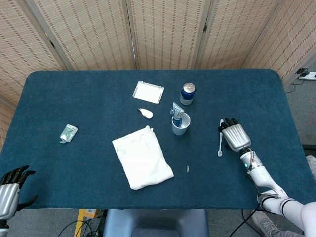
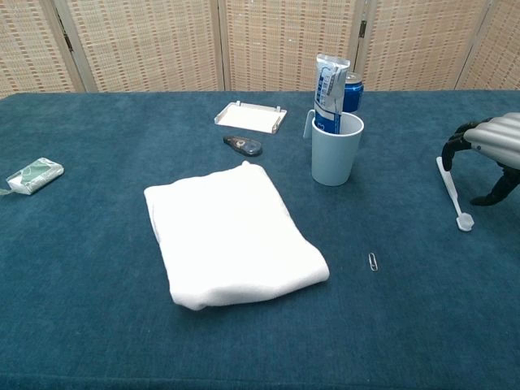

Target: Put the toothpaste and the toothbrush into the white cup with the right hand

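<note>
The white cup (image 1: 180, 125) (image 2: 335, 154) stands right of the table's middle with the toothpaste tube (image 1: 177, 114) (image 2: 328, 89) upright inside it. The white toothbrush (image 1: 220, 138) (image 2: 452, 193) lies flat on the blue cloth to the right of the cup, head toward the front edge. My right hand (image 1: 234, 134) (image 2: 489, 145) hovers just right of the brush. Its fingers arch down beside the handle's far end, the thumb is apart, and it holds nothing. My left hand (image 1: 9, 190) hovers at the front left corner, fingers spread and empty.
A folded white towel (image 1: 142, 156) (image 2: 230, 232) lies front of centre. A blue can (image 1: 187, 93) stands behind the cup. Further left are a white tray (image 1: 148, 92), a small tape dispenser (image 1: 145, 113) and a green packet (image 1: 68, 133). A paper clip (image 2: 372, 261) lies near the brush.
</note>
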